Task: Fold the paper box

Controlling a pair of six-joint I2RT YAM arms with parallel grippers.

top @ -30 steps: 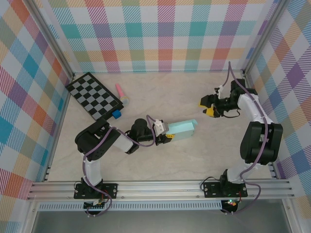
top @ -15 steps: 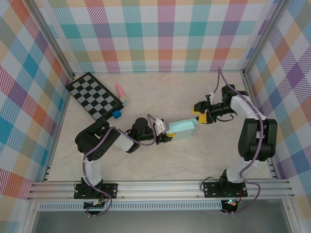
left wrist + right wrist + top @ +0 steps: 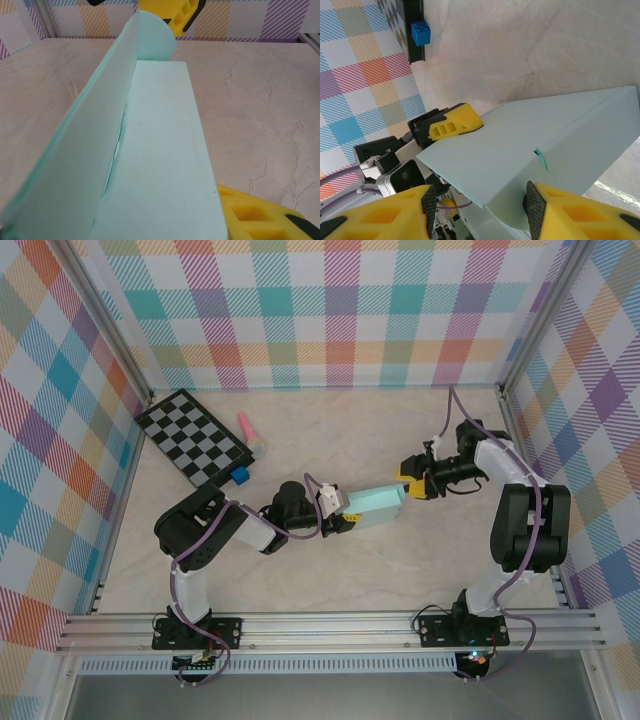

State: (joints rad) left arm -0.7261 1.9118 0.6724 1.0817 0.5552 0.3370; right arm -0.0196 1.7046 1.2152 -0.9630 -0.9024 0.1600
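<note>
2 holds: left jaws clenched the paper box [image 3: 377, 506]; right jaws straddled its end, unclosed; we judged squeezing might crush it.

Pale mint paper box [image 3: 377, 506], partly folded, long, narrow, one side upright, centre of table [image 3: 330, 570]

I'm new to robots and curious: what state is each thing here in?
box: partly folded, one panel upright
left end effector: shut on box
right end effector: open around box's other end
checkerboard: lying flat
cube: at checkerboard's edge
</note>
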